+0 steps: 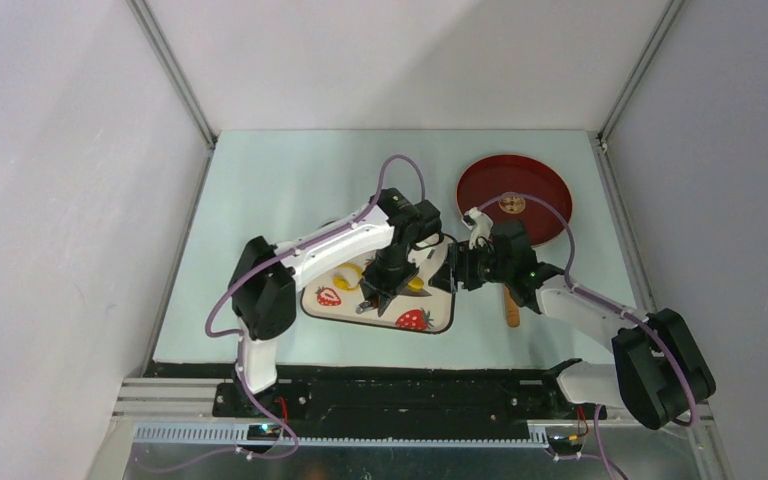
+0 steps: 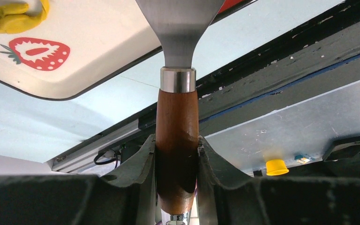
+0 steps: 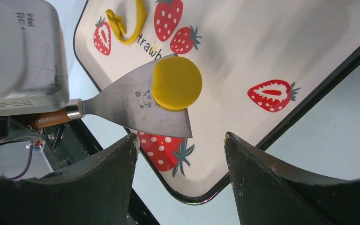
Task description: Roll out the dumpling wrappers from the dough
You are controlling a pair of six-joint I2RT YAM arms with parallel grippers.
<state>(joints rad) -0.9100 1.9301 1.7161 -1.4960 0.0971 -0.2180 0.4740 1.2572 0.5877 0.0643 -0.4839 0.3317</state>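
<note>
Two tools in play: the left tool (image 2: pixel 176 152) is clamped on the handle of a scraper (image 3: pixel 136 105), while the right tool (image 3: pixel 179 140) hangs wide open and empty over the strawberry tray (image 3: pixel 272 42). On the scraper blade, mid-frame in the right wrist view, sits the yellow wrapper (image 3: pixel 176 83). Upper left on the tray lies the leftover dough (image 3: pixel 116 22). Top view, upper right: a tan emblem (image 1: pixel 512 205) on the red plate (image 1: pixel 480 185).

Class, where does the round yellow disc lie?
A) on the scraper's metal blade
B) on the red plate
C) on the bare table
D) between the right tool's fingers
A: the yellow disc rests on the scraper's blade, over the strawberry tray, while the right tool stands open and empty.
</note>
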